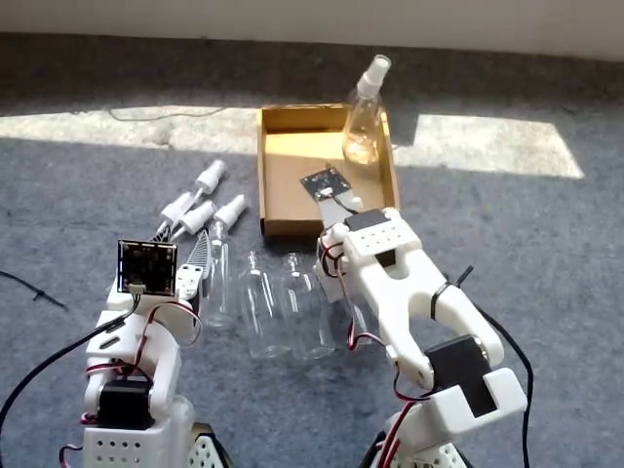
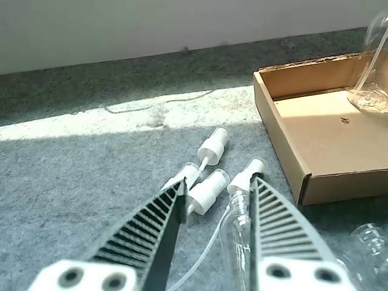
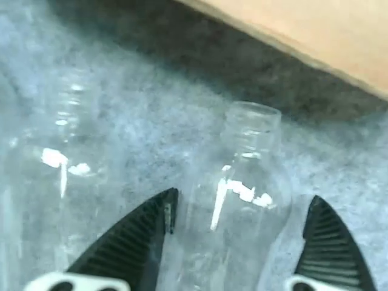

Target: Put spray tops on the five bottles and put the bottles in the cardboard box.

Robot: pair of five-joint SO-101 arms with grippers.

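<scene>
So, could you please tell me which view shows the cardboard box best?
The high view: most of the cardboard box is visible, with one capped bottle standing inside. The left wrist view catches its near corner; the right wrist view a strip of its wall.

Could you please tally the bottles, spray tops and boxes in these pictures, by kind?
Clear bottles: 5 (one standing in the box, four lying on the carpet)
White spray tops: 5 (one on the boxed bottle)
Cardboard box: 1
Total: 11
</scene>
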